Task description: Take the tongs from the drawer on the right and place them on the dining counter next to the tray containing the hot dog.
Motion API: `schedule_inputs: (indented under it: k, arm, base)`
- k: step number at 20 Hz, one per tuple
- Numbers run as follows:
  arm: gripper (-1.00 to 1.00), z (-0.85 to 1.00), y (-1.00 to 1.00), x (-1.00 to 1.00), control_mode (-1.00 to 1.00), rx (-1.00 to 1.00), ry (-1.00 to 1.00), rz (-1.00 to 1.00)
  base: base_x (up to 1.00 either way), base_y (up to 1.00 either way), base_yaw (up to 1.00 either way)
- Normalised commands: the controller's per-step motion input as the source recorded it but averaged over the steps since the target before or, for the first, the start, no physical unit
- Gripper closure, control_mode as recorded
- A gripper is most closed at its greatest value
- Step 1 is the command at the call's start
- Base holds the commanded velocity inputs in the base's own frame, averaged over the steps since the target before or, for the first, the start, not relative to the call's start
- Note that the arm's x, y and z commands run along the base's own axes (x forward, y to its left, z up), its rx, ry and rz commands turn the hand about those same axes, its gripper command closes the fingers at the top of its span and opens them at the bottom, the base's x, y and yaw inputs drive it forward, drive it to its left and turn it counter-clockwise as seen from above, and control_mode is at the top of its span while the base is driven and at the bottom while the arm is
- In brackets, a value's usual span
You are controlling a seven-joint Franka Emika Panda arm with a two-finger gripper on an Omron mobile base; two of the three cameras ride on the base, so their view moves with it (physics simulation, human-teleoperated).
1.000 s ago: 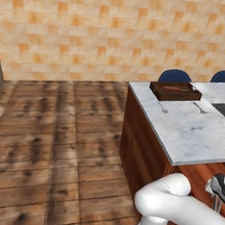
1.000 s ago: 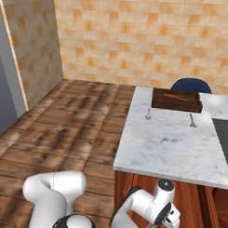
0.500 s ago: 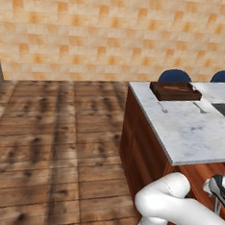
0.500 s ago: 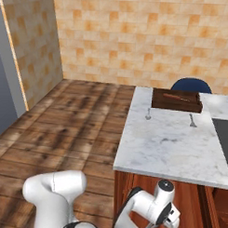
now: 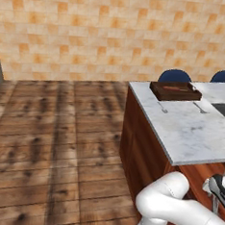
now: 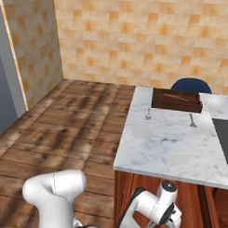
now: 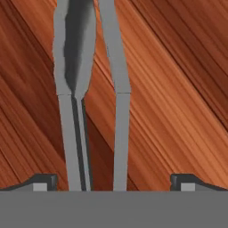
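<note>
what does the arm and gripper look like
The arm is glossy white with rounded, bulbous links, and a dark grey joint ring near the wrist. No cables visible. In the hand view, the fingertips are small dark grey blocks.

Bent low, white arm folded with the elbow raised and the wrist dropped toward the floor. End effector spread wide, fingertips well apart at either side of the hand view.
</note>
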Motion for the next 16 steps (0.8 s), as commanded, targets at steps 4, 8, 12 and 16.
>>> schedule_inputs:
  k: [4, 8, 12, 16]
  arm:
    - [-1.00, -0.19, -0.02, 0.02, -1.00, 0.00, 0.00, 0.00]
    - [1.00, -0.04, 0.00, 0.00, -1.00, 0.00, 0.00, 0.00]
    - [1.00, 0.00, 0.00, 0.00, -1.00, 0.00, 0.00, 0.00]
    - [1.00, 0.00, 0.00, 0.00, -1.00, 0.00, 0.00, 0.00]
  base:
    - [0.00, 0.00, 0.00]
    - [0.00, 0.00, 0.00]
    - [0.00, 0.00, 0.00]
    - [0.00, 0.00, 0.00]
